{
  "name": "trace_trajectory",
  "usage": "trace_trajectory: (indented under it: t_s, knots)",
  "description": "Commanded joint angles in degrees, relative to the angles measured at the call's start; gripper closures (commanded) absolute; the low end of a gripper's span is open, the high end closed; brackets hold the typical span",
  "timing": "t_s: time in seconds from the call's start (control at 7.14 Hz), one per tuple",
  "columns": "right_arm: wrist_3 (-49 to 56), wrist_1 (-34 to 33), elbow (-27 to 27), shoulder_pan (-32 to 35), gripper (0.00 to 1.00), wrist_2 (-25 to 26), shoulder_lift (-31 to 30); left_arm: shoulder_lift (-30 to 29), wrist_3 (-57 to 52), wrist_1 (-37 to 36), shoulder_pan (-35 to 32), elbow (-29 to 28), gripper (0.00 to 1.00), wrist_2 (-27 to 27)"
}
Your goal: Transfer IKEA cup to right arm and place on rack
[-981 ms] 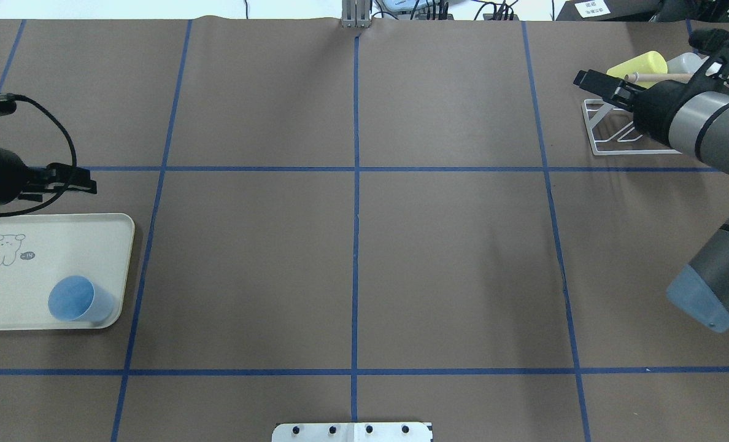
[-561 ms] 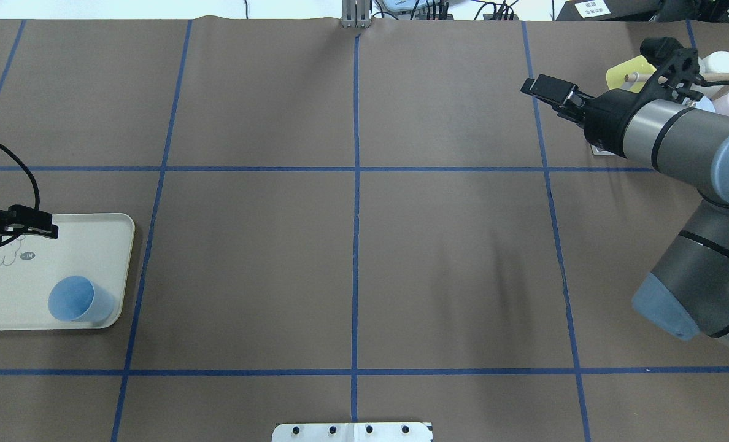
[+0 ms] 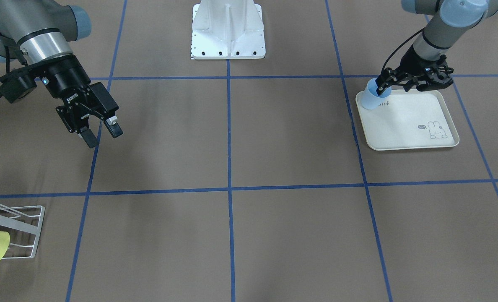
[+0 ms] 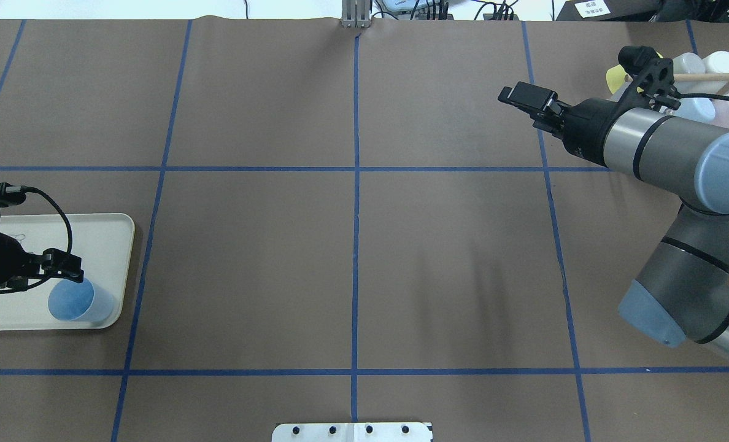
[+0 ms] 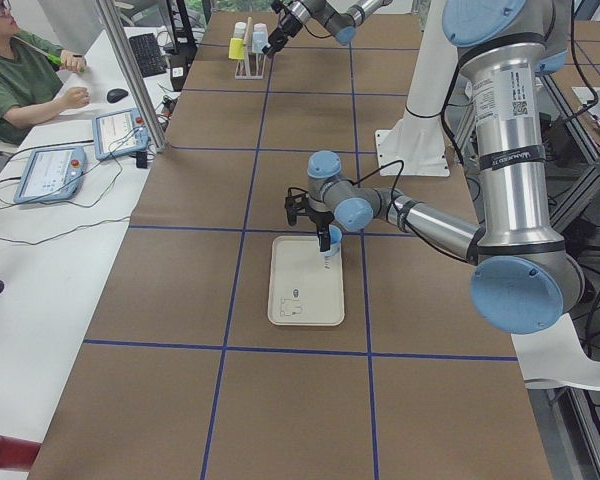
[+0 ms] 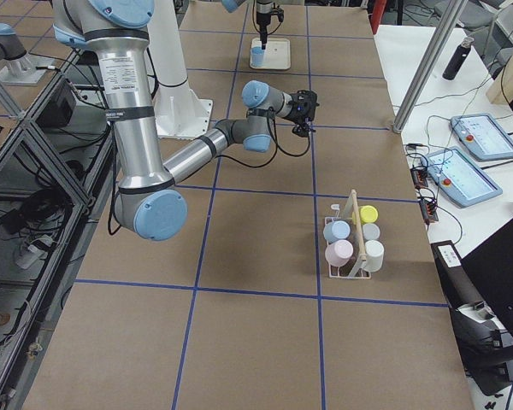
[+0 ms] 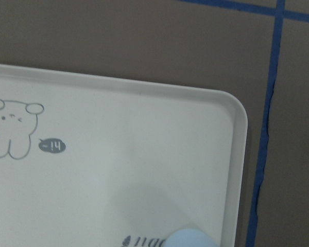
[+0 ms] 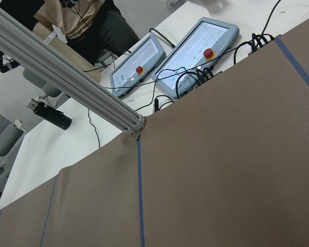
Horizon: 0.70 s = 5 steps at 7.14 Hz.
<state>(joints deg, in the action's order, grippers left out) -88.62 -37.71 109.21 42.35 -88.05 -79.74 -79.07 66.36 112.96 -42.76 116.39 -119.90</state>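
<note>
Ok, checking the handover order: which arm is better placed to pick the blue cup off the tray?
Left. The left claw sits at the cup's rim on the tray; the right claw is open, far across the table.

The light-blue cup (image 4: 81, 301) stands upright, mouth up, in a corner of the cream tray (image 4: 94, 245), on the robot's left side of the table. The right arm (image 3: 43, 44), silver-grey with light-blue caps, hangs above the table. Its black gripper (image 3: 103, 138) has the fingers apart and holds nothing. The white wire rack (image 3: 22, 226) stands well apart from the cup, near the table's right end, with several cups on it.
</note>
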Motion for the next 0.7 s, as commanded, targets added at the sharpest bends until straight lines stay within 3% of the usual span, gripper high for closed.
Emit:
trace_trajectory:
  t_s: [0.0, 0.14, 0.28, 0.42, 0.56]
  knots:
    - [-0.06, 0.09, 0.39, -0.25, 0.00, 0.07, 0.02, 0.05, -0.01, 0.24, 0.57, -1.60, 0.00, 0.01]
    - [-0.06, 0.09, 0.39, -0.25, 0.00, 0.07, 0.02, 0.05, 0.08, 0.24, 0.57, -1.61, 0.07, -0.16]
    - [-0.06, 0.09, 0.39, -0.34, 0.00, 0.07, 0.02, 0.14, -0.01, 0.16, 0.84, -1.61, 0.26, -0.25]
    - [-0.06, 0.09, 0.39, -0.34, 0.00, 0.07, 0.02, 0.14, -0.01, 0.15, 1.62, -1.61, 0.35, -0.34]
    - [-0.06, 0.09, 0.39, -0.34, 0.00, -0.01, 0.02, 0.14, -0.01, 0.15, 1.63, -1.43, 0.35, -0.68]
